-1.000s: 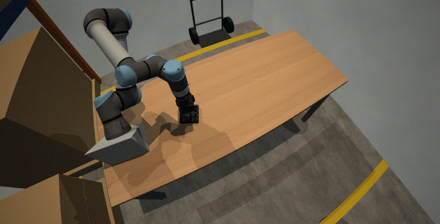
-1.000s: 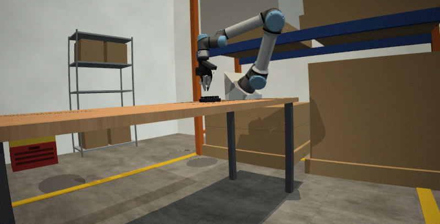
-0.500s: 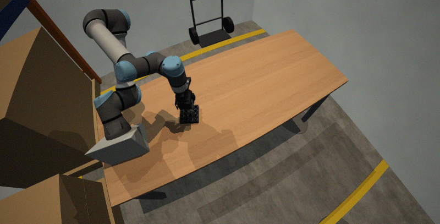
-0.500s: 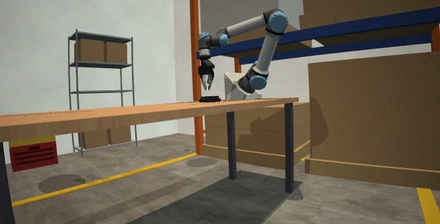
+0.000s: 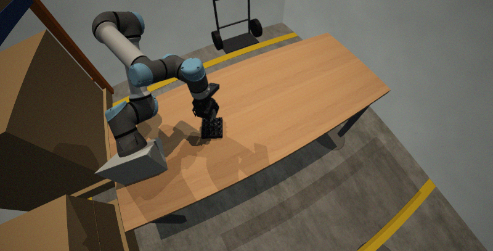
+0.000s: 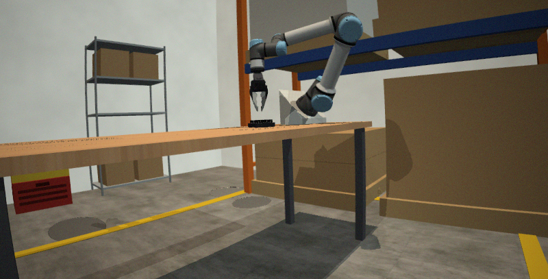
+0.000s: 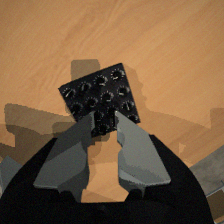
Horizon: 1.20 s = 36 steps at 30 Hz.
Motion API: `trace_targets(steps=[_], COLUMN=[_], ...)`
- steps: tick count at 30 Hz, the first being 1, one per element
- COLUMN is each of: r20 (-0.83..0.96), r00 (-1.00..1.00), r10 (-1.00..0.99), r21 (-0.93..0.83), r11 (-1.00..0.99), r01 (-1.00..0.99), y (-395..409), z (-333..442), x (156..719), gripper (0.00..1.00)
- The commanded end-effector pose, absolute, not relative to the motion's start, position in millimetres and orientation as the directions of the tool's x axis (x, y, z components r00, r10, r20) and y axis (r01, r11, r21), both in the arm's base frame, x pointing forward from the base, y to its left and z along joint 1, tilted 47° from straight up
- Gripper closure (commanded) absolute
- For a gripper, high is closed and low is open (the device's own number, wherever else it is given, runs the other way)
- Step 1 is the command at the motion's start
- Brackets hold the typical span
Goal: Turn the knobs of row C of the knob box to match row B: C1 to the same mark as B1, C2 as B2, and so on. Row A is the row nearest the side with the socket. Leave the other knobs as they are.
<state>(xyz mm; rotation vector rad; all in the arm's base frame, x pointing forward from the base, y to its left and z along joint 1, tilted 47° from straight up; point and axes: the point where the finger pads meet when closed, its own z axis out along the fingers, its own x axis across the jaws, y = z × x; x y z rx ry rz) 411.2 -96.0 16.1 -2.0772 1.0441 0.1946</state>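
Observation:
The black knob box (image 5: 212, 127) lies flat on the wooden table near the arm's base. It also shows in the exterior view (image 6: 261, 123) and in the wrist view (image 7: 102, 97), where it sits turned at an angle with several rows of round knobs. The knob marks are too small to read. My gripper (image 6: 259, 109) points straight down and hovers a short way above the box, not touching it. In the wrist view my fingertips stand a narrow gap apart over the box's near edge, with one knob seen through the gap. Nothing is held.
The arm's grey base block (image 5: 135, 164) stands on the table close to the box. Cardboard boxes and a rack (image 5: 44, 94) are beside the table's end. A hand truck (image 5: 234, 24) stands by the far wall.

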Motion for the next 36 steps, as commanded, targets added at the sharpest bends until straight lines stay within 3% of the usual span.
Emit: trace_targets(steps=[1,16,36], r20=[-0.530,-0.635,-0.640], r00=[0.527,0.312,0.299], r10=[-0.665,-0.707,-0.708], r21=[-0.500,-0.357,-0.349], r11=[-0.257,-0.089,-0.079], r01=[-0.827,-0.930,-0.934], y=[-94.1,-88.9,-89.0], z=[24.7,35.9,36.0], x=[416.2,420.5,420.4], gripper=[0.89,0.89,0.89])
